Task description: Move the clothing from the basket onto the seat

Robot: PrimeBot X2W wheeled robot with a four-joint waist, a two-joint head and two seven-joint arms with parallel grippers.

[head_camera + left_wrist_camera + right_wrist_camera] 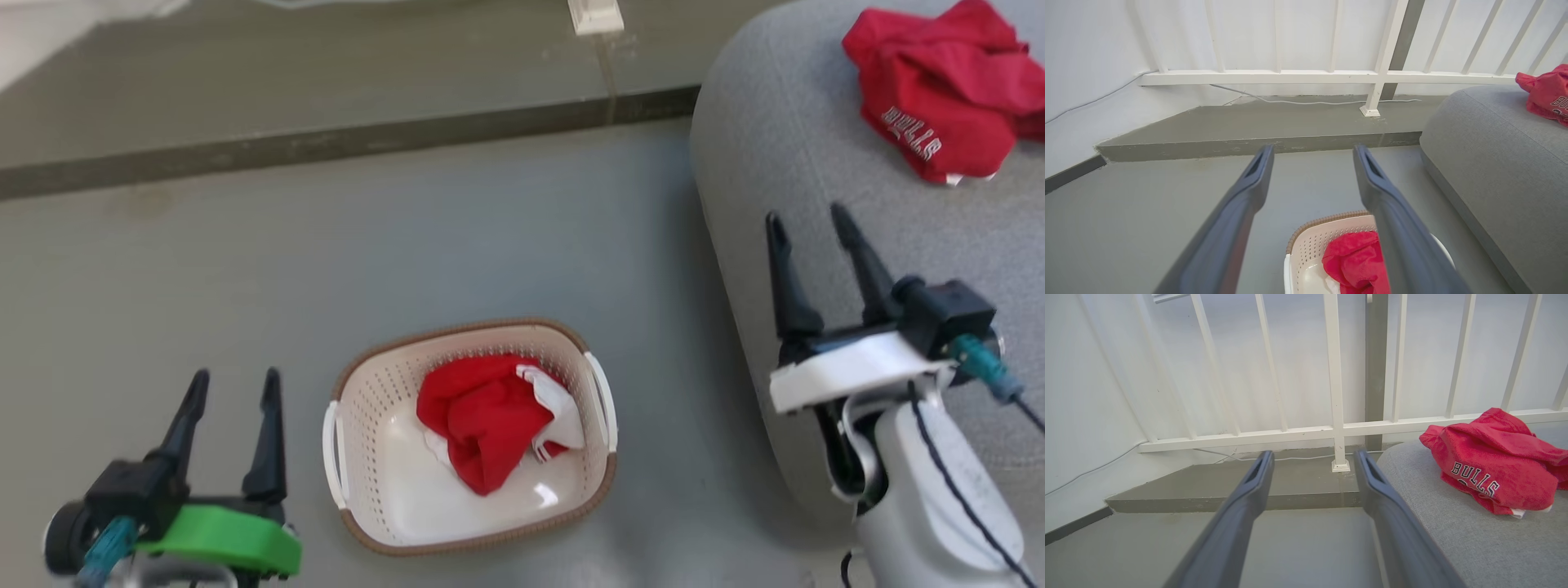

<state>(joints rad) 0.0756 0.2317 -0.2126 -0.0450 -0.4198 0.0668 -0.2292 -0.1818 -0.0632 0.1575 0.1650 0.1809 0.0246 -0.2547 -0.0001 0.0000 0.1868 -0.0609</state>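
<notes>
Meanwhile, left pincer (235, 377) agape beside basket (367, 408) holding red-white garment (482, 425), right pincer (807, 214) agape over seat (775, 122), BULLS garment (939, 82) beyond.

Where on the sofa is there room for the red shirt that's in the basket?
The seat is bare between its rounded left edge and the Bulls shirt, just beyond the right claw. Its far right is crowded by that shirt.
</notes>
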